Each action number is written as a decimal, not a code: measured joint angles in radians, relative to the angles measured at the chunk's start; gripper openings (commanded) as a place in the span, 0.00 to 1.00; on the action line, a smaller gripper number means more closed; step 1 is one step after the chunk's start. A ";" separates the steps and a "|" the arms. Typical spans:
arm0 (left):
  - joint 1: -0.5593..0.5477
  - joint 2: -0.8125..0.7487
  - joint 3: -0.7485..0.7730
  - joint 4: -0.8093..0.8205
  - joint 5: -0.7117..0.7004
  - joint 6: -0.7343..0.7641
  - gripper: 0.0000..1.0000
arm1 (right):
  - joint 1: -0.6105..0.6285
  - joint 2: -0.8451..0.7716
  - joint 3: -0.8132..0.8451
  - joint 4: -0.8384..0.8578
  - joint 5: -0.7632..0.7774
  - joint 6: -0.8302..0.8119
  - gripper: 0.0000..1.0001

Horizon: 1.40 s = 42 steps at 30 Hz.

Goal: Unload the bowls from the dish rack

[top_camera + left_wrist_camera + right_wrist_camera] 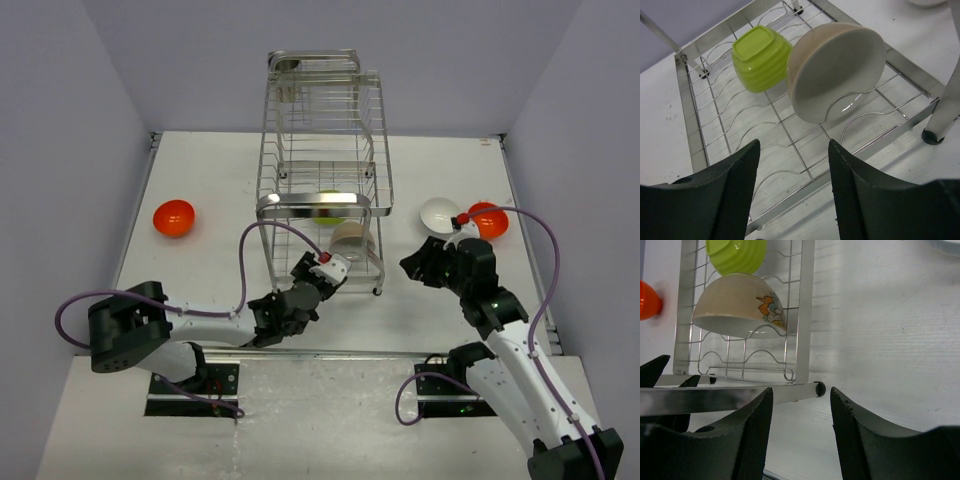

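The chrome wire dish rack (pixel 322 150) stands at the table's middle. On its bottom tier a beige bowl (pixel 352 240) leans on edge next to a smaller lime-green bowl (pixel 330 205). In the left wrist view the beige bowl (pixel 837 70) and green bowl (pixel 761 57) sit on the rack's wires (pixel 785 131). My left gripper (pixel 794 147) is open and empty just in front of the tier, at the rack's near side (pixel 335 268). My right gripper (pixel 801 395) is open and empty, right of the rack (pixel 414 265). It sees the beige bowl (pixel 737 307) side-on.
One orange bowl (pixel 173 217) lies on the table at the left. A white bowl (pixel 438 215) and another orange bowl (pixel 490 220) lie at the right, just beyond my right wrist. The rack's near right foot (pixel 820 388) lies between my right fingers' line of sight.
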 measured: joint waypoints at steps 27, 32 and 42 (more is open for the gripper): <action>0.126 0.184 0.001 0.251 0.146 0.024 0.56 | 0.000 -0.021 0.069 -0.068 0.044 -0.031 0.52; 0.145 0.185 0.002 0.269 0.156 0.024 0.56 | 0.000 -0.023 0.069 -0.070 0.045 -0.032 0.52; 0.166 0.214 0.021 0.322 0.171 0.025 0.55 | 0.000 -0.026 0.082 -0.071 0.044 -0.039 0.52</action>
